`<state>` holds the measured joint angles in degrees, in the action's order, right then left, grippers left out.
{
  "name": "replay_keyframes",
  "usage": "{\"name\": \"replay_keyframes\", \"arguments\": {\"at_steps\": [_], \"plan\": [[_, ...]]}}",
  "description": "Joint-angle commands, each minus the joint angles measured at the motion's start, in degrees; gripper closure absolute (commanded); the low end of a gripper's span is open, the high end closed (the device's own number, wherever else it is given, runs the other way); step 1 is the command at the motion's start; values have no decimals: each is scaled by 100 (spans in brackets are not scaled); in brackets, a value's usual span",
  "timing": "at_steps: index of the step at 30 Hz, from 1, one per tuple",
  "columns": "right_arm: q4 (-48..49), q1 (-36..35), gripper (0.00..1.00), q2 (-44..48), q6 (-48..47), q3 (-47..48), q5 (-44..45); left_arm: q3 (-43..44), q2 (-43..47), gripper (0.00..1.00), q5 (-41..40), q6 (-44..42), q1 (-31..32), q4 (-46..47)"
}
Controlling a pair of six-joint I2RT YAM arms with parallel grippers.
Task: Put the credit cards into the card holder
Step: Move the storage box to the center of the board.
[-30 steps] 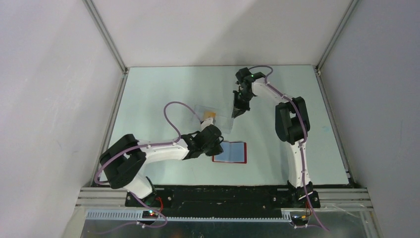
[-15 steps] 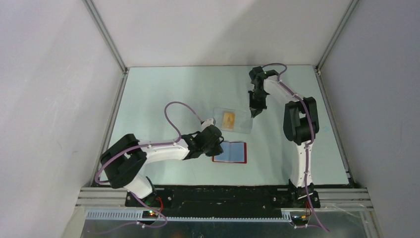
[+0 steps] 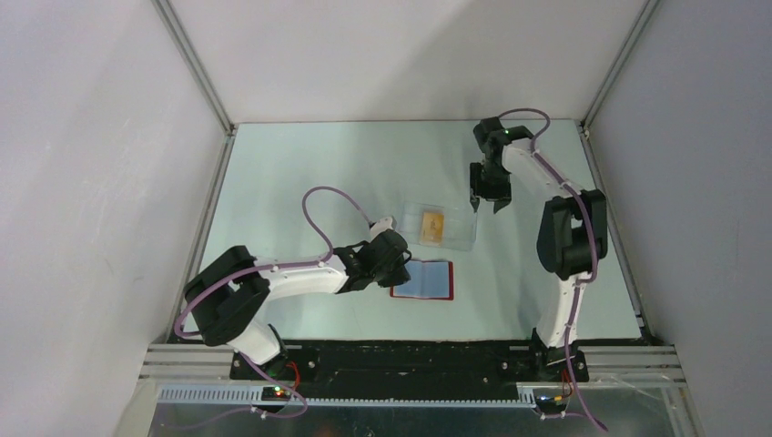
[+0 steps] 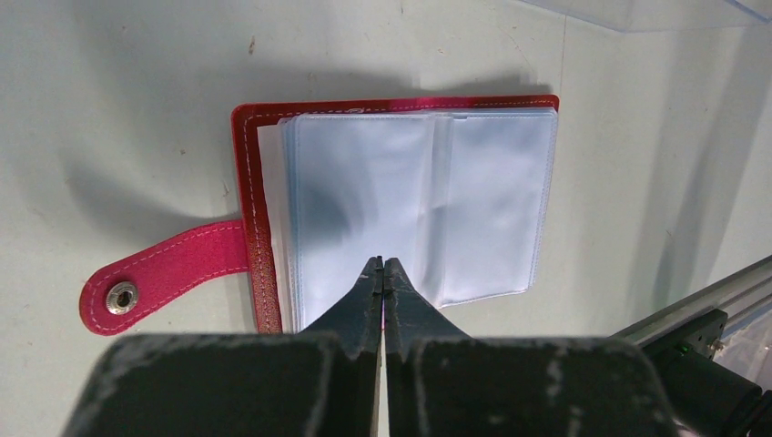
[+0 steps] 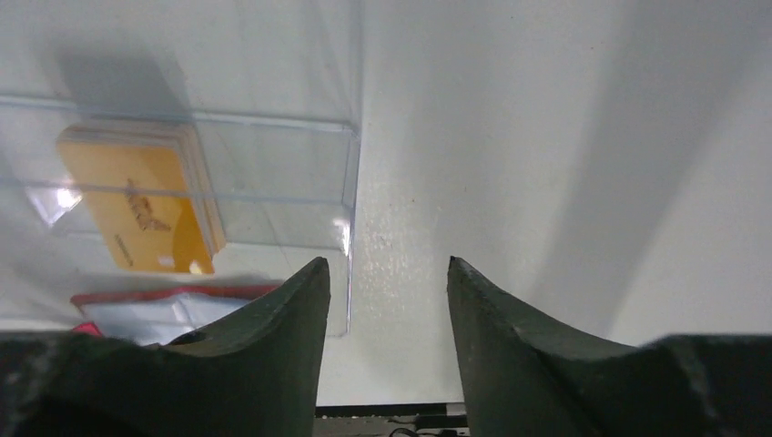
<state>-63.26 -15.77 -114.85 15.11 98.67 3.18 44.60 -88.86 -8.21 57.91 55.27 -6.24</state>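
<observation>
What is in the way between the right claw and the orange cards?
The clear plastic box. The credit cards lie inside it, and its see-through side wall stands between them and the open right gripper beside the box. Whether a lid covers it cannot be told.

**Two things lay on the pale green table**

The table [image 3: 300,182] bore the red card holder [image 3: 430,279], lying open with its clear sleeves up, and just beyond it a clear plastic box [image 3: 455,221] holding orange credit cards [image 3: 432,225].

The credit cards [image 3: 432,226] lie inside the box [image 3: 461,229], just behind the card holder [image 3: 428,279].
</observation>
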Motion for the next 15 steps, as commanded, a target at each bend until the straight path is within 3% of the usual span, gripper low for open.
{"name": "replay_keyframes", "arguments": {"at_steps": [1, 8, 15], "plan": [[-196, -146, 41, 717, 36, 276, 119, 144, 136, 100, -55, -185, 44, 96], [-249, -813, 34, 958, 94, 366, -334, 0, 692, 100, -195, -289, 37, 210], [-46, -1518, 44, 229, 188, 792, -994, -368, 1557, 97, -415, -333, 26, 354]]}}
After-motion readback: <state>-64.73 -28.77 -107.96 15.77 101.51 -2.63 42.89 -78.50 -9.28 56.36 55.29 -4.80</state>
